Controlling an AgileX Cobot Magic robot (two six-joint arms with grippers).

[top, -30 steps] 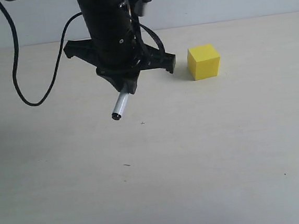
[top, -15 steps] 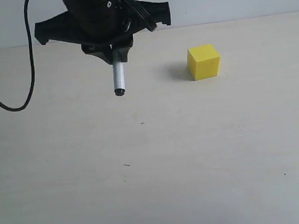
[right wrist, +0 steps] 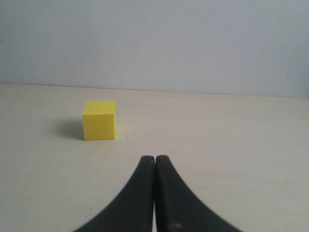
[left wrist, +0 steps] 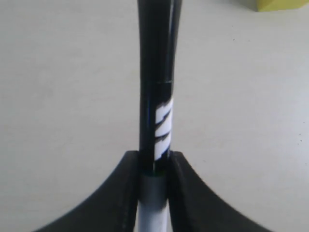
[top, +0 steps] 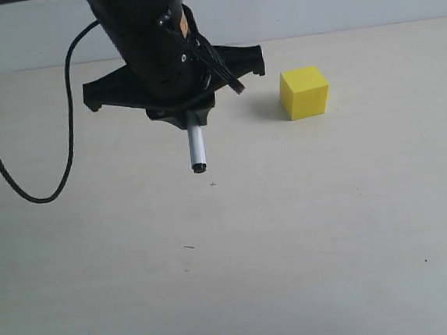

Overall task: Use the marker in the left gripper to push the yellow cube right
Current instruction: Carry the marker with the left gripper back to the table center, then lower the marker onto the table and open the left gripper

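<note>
1. Clamping the marker between both jaws, our left gripper is partly closed around it. In the left wrist view we see the black printed half running out past the fingertips.
2. In the exterior view we see a white stretch of the marker with a black end pointing down below the left gripper. We cannot tell whether it touches the table.
3. We find the yellow cube resting on the table to the right of that tip, well apart from it.
4. Our right gripper has its jaws pressed together on nothing, with the yellow cube ahead of it and apart.
5. A black cable loops at the left.
</note>
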